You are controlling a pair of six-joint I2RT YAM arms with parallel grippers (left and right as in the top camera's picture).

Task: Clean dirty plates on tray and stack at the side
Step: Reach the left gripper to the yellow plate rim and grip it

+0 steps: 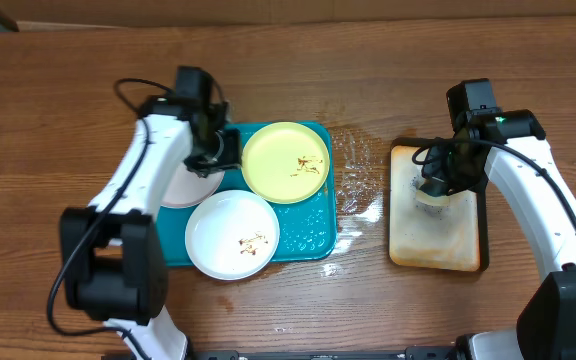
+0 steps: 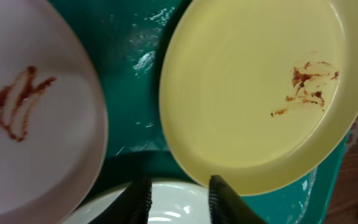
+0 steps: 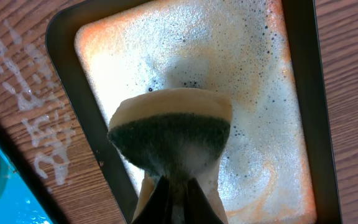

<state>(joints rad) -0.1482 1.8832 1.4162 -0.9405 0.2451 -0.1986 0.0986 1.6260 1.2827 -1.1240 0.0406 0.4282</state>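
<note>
The teal tray [image 1: 313, 238] holds three plates. A pale yellow-green plate [image 1: 285, 162] with brown smears lies at its back right and also shows in the left wrist view [image 2: 253, 93]. A white plate [image 1: 233, 235] with a smear lies at the front. Another white plate [image 1: 180, 190] at the left is partly hidden by my left arm; its smear shows in the left wrist view [image 2: 36, 112]. My left gripper [image 1: 214, 152] is open and empty [image 2: 180, 200] above the gap between the plates. My right gripper [image 1: 434, 186] is shut [image 3: 176, 186] on a soapy sponge [image 3: 169, 134].
A smaller tan tray with a dark rim [image 1: 485, 235] stands at the right, filled with foam [image 3: 229, 68], and the sponge hangs over it. Wet suds [image 1: 358, 180] lie on the wooden table between the two trays.
</note>
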